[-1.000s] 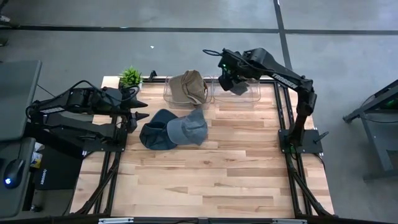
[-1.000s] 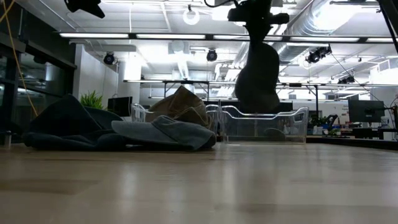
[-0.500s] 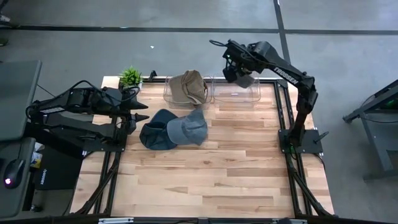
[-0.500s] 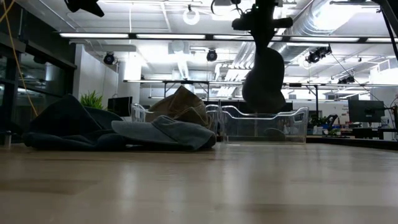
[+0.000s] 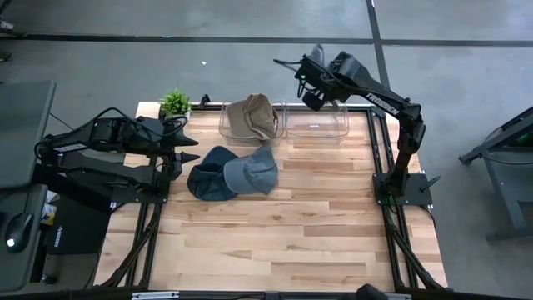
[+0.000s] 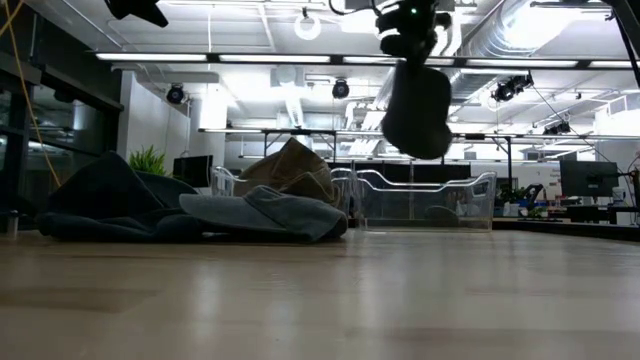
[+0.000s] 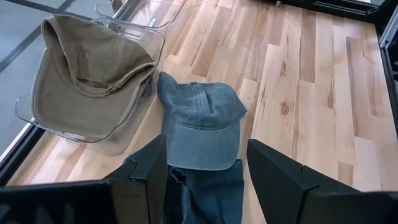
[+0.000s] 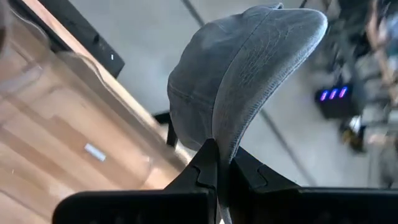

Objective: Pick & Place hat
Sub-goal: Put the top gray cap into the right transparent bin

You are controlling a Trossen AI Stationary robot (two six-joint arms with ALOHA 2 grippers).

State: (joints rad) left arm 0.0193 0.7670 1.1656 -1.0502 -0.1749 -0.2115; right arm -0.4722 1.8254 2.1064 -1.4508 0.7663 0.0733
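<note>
My right jaws [image 8: 217,167] are pinched tight on the brim of a grey cap [image 8: 239,81], which hangs from them above the empty clear bin [image 5: 317,123] at the far edge of the counter [image 5: 275,233]. My left jaws [image 7: 205,165] stand parted, holding nothing, with a blue denim cap [image 7: 202,121] just ahead and a tan cap [image 7: 87,74] in the other clear bin [image 7: 134,121] beyond.

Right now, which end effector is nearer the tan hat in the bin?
Left. The left end effector waits just beside the dark blue hat, by the table's left edge. The right end effector holds a grey hat aloft past the empty bin.
</note>
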